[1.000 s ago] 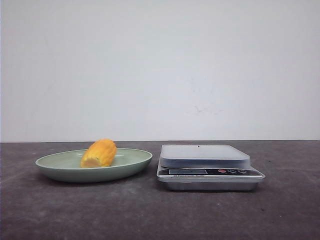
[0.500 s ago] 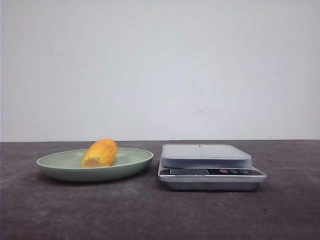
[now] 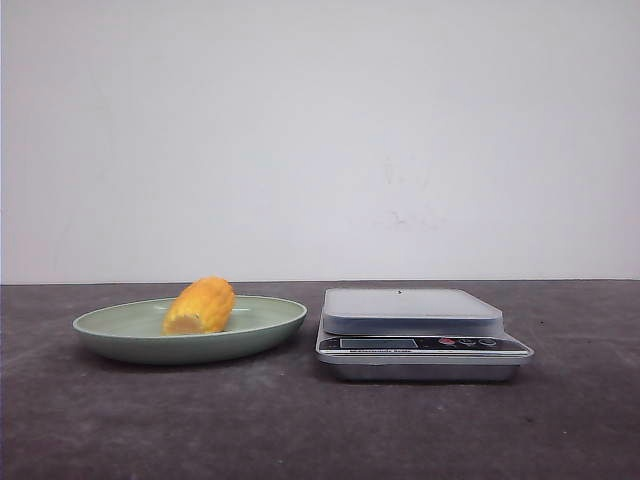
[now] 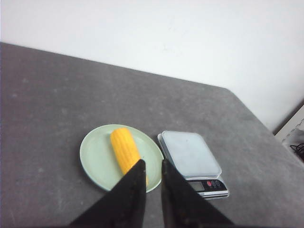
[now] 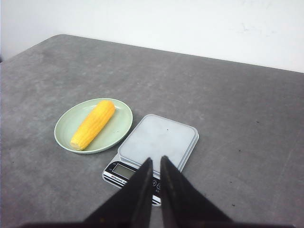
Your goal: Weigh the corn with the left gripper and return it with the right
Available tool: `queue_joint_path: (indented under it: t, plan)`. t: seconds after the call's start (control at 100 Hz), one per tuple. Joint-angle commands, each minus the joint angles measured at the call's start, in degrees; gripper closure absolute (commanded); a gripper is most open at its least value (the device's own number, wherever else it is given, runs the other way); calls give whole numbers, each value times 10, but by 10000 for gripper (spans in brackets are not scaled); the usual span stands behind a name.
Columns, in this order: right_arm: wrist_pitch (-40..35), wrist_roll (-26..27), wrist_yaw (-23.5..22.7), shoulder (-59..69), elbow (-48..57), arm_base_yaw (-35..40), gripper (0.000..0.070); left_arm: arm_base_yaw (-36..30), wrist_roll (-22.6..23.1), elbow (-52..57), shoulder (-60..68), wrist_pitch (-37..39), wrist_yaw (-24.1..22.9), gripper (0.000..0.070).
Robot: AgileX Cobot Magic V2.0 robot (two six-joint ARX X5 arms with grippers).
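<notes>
The corn (image 3: 200, 306), a stubby yellow-orange cob, lies on a pale green plate (image 3: 120, 345) at the left of the table. A silver kitchen scale (image 3: 410, 310) with an empty grey platform stands right beside the plate. Neither gripper shows in the front view. In the left wrist view my left gripper (image 4: 153, 164) hangs high above the near end of the corn (image 4: 124, 148), jaws almost together and empty. In the right wrist view my right gripper (image 5: 156, 160) hangs high above the scale's (image 5: 159, 137) display edge, jaws almost together and empty. The corn (image 5: 93, 123) shows there too.
The dark grey table (image 3: 320, 430) runs back to a white wall. Its right edge shows in the left wrist view (image 4: 266, 128). The plate (image 4: 95, 156) and the scale (image 4: 190, 154) stand a small gap apart.
</notes>
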Motion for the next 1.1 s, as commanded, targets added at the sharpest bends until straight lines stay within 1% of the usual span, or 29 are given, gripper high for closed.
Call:
queue_joint_path:
  t: [0.0, 0.18, 0.62, 0.67, 0.69, 0.72, 0.84, 0.9, 0.94, 0.97, 1.03, 1.09]
  plan:
    - [-1, 1, 0, 1, 8, 4, 689, -3, 7, 6, 1, 7, 1, 688]
    - [10, 1, 0, 1, 8, 4, 688, -3, 8, 6, 1, 9, 1, 684]
    - [10, 1, 1, 1, 8, 4, 688, -3, 8, 6, 1, 10, 1, 684]
    - [10, 1, 0, 1, 8, 4, 688, 0, 18, 6, 1, 12, -16, 686]
    - [10, 1, 1, 1, 8, 4, 688, 4, 29, 6, 0, 15, -30, 684]
    - [10, 1, 0, 1, 8, 4, 688, 10, 33, 6, 0, 15, -39, 684]
    - [10, 1, 1, 1, 8, 4, 689, 67, 34, -6, 0, 19, -39, 685]
    - [10, 1, 0, 2, 8, 4, 688, 111, 35, -29, -3, 50, -55, 685]
    - [10, 1, 0, 2, 8, 4, 688, 146, 52, -55, -10, 90, -71, 684]
    - [10, 1, 0, 2, 8, 4, 688, 173, 64, -80, -16, 128, -72, 684]
    - [10, 1, 1, 1, 8, 4, 688, 225, 80, -134, -35, 205, -53, 684]
    - [10, 1, 1, 1, 8, 4, 688, 270, 96, -194, -54, 284, -16, 684]
